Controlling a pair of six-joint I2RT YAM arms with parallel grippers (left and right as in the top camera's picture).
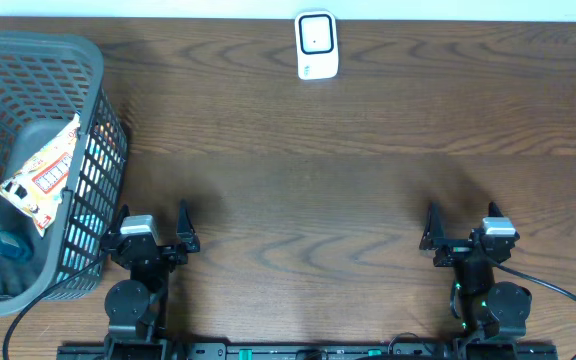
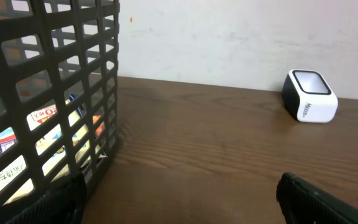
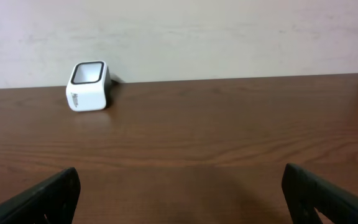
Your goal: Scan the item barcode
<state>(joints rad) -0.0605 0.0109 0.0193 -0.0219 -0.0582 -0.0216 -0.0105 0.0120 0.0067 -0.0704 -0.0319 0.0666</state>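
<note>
Though set just beside basket [image 1: 108,170], left tool [image 1: 153,213] gapes wide, empty; right tool [image 1: 463,215] likewise wide, empty.

Dark grey basket [image 1: 93,60], white-and-black scanner [image 1: 317,45]

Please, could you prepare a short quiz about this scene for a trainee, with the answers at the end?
1. True or false: the barcode scanner stands on the table, outside the basket.
2. Where is the snack packet? A on the table; B in the basket; C beside the barcode scanner.
3. Fill in: the left gripper and right gripper are both ___.
Key: 1 true; 2 B; 3 open.
</note>
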